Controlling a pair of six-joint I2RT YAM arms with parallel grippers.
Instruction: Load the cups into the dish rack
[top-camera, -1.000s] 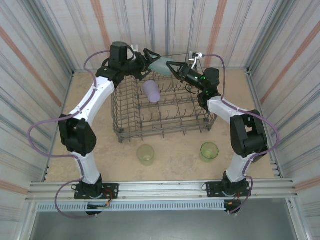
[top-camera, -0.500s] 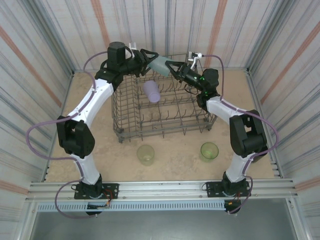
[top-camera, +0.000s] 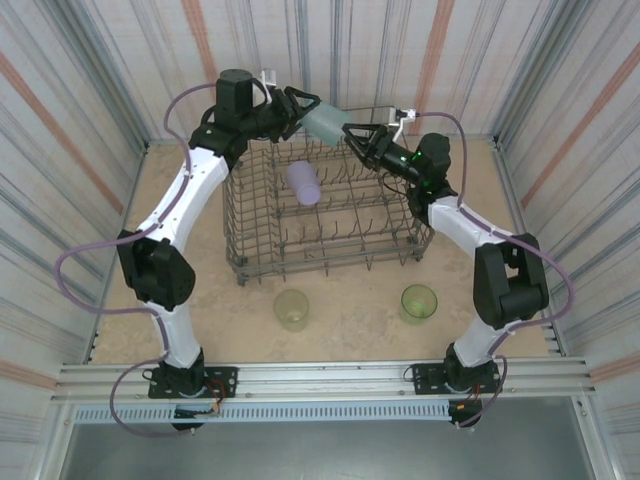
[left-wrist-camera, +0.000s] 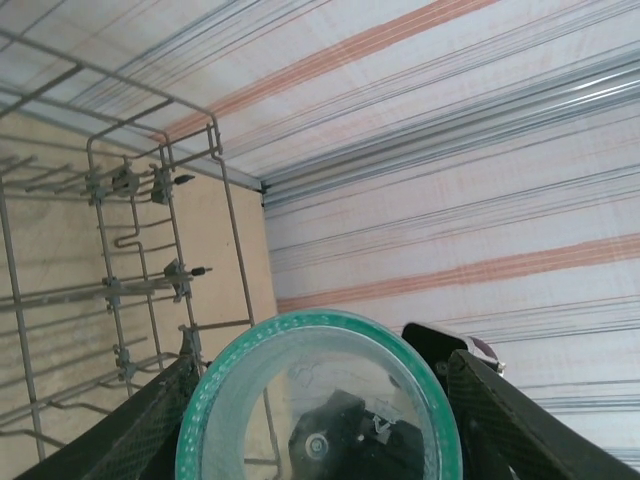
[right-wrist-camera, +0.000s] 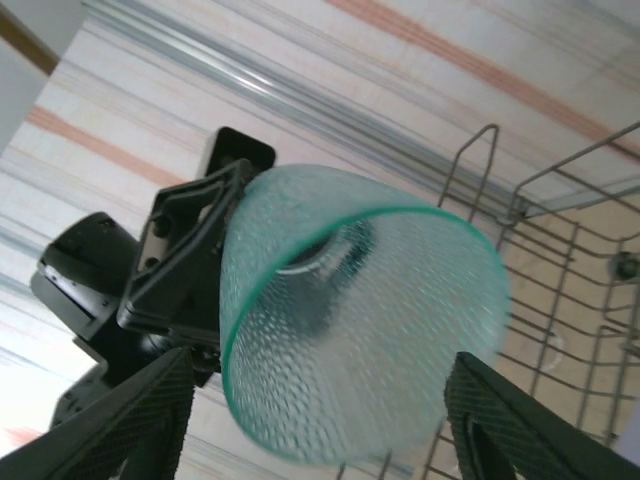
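Observation:
A teal cup (top-camera: 323, 122) hangs on its side above the far edge of the dish rack (top-camera: 330, 240). My left gripper (top-camera: 308, 112) is shut on it, and in the left wrist view its fingers (left-wrist-camera: 150, 425) press both sides of the cup's base. My right gripper (top-camera: 356, 138) stands open just right of the cup. In the right wrist view the teal cup (right-wrist-camera: 360, 320) lies between its spread fingers (right-wrist-camera: 150, 420), with a gap on each side. A lavender cup (top-camera: 303, 183) lies inside the rack. Two yellow-green cups (top-camera: 292, 309) (top-camera: 419, 302) stand on the table in front of the rack.
Striped corrugated walls (top-camera: 100, 120) close in the table on three sides, close behind both grippers. A metal rail (top-camera: 320, 380) runs along the near edge. Bare sandy table (top-camera: 350, 325) lies between the two yellow-green cups.
The right gripper has opened, let go of the teal cup and drawn back slightly to the right. The left gripper has closed on the cup and now carries it alone.

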